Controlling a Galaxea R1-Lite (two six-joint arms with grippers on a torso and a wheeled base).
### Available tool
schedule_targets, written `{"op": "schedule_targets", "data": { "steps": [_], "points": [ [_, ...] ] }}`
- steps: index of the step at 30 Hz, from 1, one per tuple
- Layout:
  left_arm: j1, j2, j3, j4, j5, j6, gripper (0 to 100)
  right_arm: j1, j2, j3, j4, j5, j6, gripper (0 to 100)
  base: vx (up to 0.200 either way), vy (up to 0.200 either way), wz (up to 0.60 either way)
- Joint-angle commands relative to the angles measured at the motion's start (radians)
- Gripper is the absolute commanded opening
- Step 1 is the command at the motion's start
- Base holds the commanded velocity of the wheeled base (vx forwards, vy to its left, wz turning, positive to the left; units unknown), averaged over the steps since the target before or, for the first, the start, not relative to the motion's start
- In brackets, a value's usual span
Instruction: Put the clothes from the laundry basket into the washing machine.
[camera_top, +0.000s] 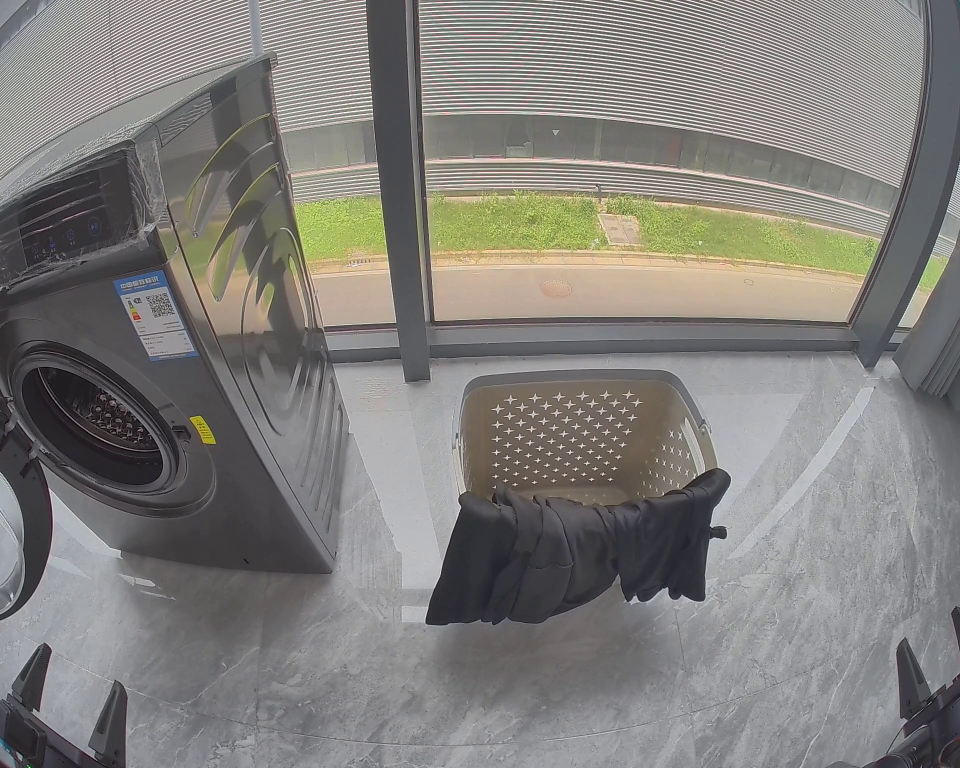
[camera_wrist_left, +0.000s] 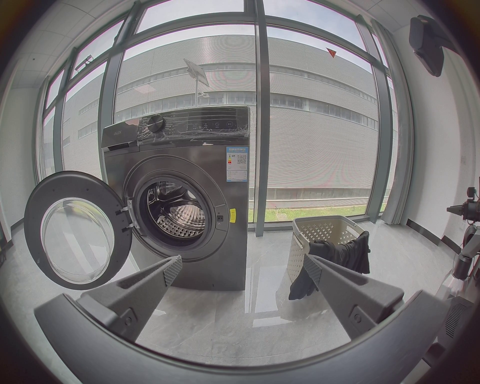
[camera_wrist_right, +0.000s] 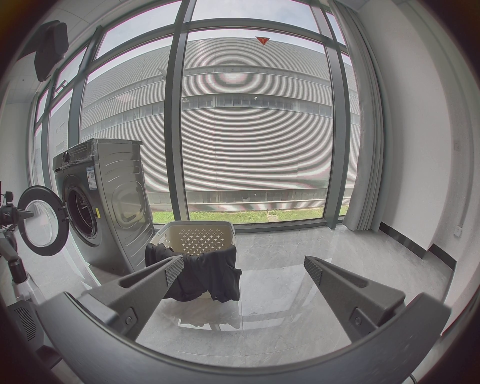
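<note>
A beige laundry basket (camera_top: 580, 430) (camera_wrist_left: 325, 231) (camera_wrist_right: 200, 237) stands on the floor by the window. Black clothes (camera_top: 570, 555) (camera_wrist_left: 340, 255) (camera_wrist_right: 200, 272) hang over its near rim, spilling outside. The grey washing machine (camera_top: 200, 330) (camera_wrist_left: 195, 200) (camera_wrist_right: 110, 200) stands at the left, drum empty, round door (camera_wrist_left: 77, 230) (camera_wrist_right: 42, 220) swung open. My left gripper (camera_top: 70, 705) (camera_wrist_left: 242, 267) is open, low at the near left, well short of the machine. My right gripper (camera_wrist_right: 242, 267) is open at the near right, its fingers (camera_top: 912, 680) far from the basket. Both hold nothing.
Floor-to-ceiling windows with a dark pillar (camera_top: 400, 190) stand behind the basket. A grey curtain (camera_wrist_right: 367, 150) hangs at the right. Open marble floor (camera_top: 560, 680) lies between me and the basket. The machine's open door (camera_top: 20, 530) juts out at the far left.
</note>
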Motion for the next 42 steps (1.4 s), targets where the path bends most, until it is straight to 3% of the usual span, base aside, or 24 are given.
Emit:
{"op": "schedule_targets", "data": {
  "steps": [1,5,14,26,42],
  "points": [
    [0.0,-0.017,0.018,-0.001,0.0,0.0,100,0.0,-0.016,0.018,0.0,0.0,0.0,100,0.0,-0.2,0.0],
    [0.0,-0.017,0.018,-0.001,0.0,0.0,100,0.001,-0.016,0.018,0.0,0.0,0.0,100,0.0,-0.2,0.0],
    [0.0,-0.017,0.018,-0.001,0.0,-0.002,100,0.001,-0.016,0.018,0.0,0.0,0.0,100,0.0,0.0,0.0],
    [0.0,-0.017,0.018,-0.001,0.0,-0.005,100,0.0,-0.016,0.018,0.0,0.0,0.0,100,0.2,0.0,0.0],
    [0.0,-0.017,0.018,-0.001,0.0,-0.002,100,0.001,-0.016,0.018,0.0,0.0,0.0,100,0.0,0.0,0.0]
  ]
}}
